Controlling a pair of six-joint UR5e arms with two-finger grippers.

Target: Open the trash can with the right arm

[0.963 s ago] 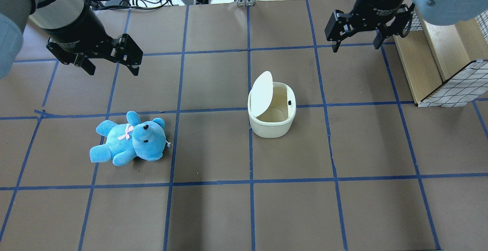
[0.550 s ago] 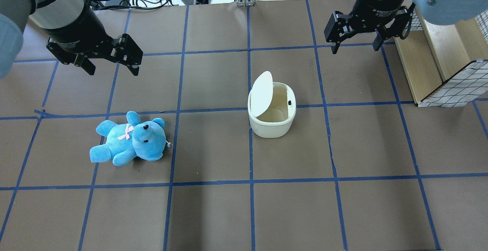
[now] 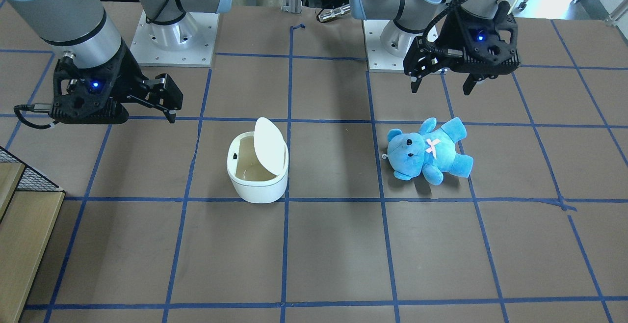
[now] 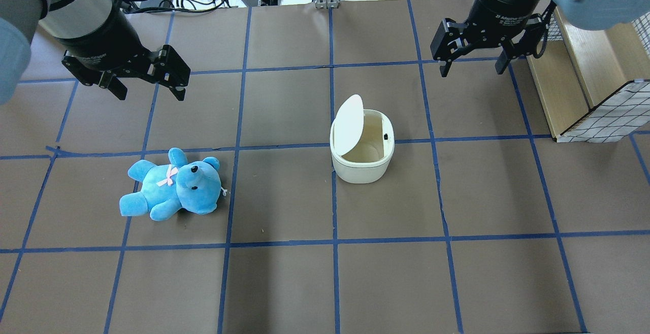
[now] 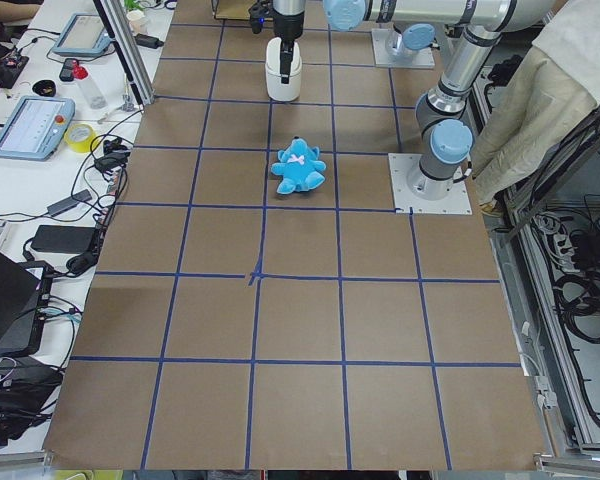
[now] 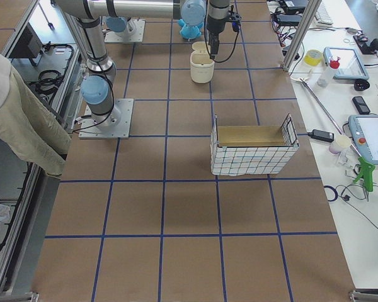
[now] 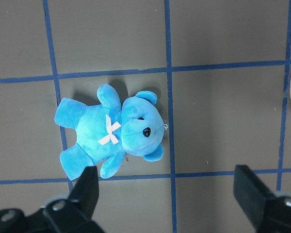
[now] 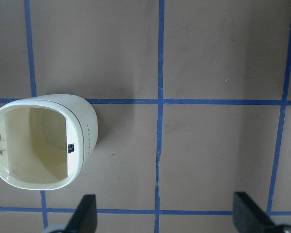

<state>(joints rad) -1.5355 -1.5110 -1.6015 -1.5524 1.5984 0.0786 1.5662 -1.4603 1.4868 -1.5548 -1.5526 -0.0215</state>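
Now the right hand is held empty, fingers spread apart, above the worktop and well apart from the trash can. Its lid is raised, so the opening is judged done.

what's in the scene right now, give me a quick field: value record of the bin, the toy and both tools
bin: small white plastic trash can, upright on the brown taped table
lid: white flat lid raised, beige inside showing, nothing seen in it
right arm: right tool open, empty, apart from the bin
left arm: left tool open, empty, above the table
toy: blue plush teddy bear lying face up, left of the bin in the overhead view, apart from it
task status: bin looks open already
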